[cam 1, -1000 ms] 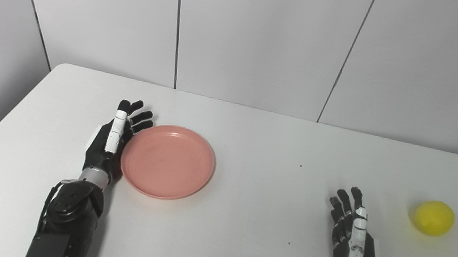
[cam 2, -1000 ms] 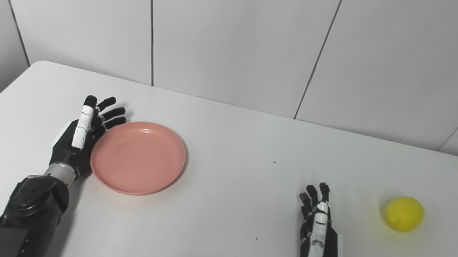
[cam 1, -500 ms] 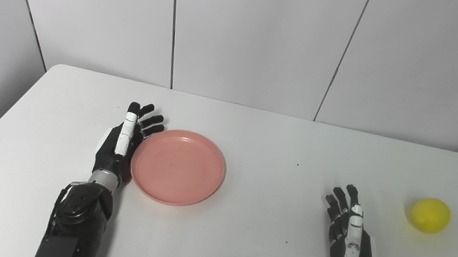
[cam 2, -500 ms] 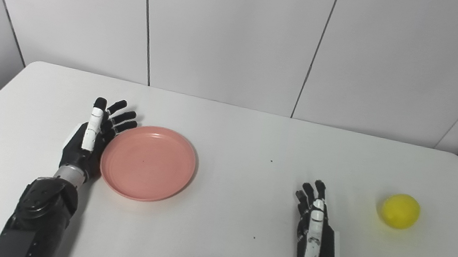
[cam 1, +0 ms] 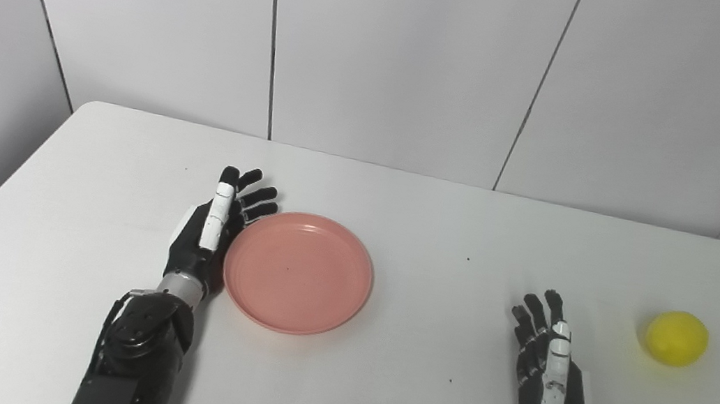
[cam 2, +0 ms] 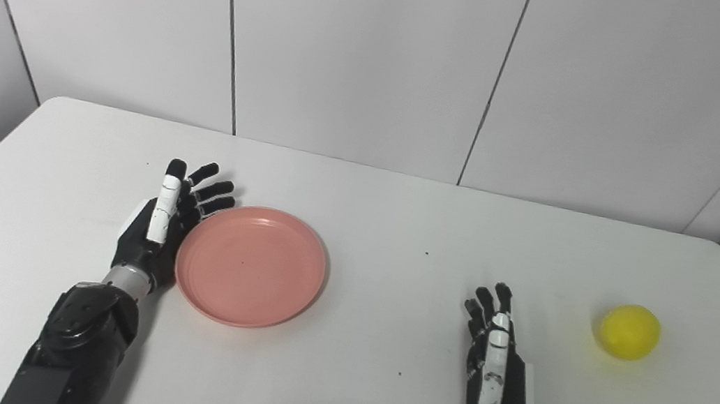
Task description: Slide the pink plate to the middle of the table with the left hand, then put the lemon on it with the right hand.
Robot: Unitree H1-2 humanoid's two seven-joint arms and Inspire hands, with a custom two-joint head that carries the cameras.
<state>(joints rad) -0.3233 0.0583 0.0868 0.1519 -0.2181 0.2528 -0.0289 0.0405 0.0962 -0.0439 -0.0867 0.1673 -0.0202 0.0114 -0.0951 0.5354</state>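
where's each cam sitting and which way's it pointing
Left eye view: on the head, looking down and forward at the white table and wall panels; shows the left hand against the pink plate and the right hand.
Right eye view: beside it, a little to the right, facing the same way; the same arms rise from the bottom edge.
Shared: both hands, the plate and the lemon.

White table [cam 1: 86, 192] with rounded corners, a few dark specks; pale grey panelled wall [cam 1: 409, 54] behind.
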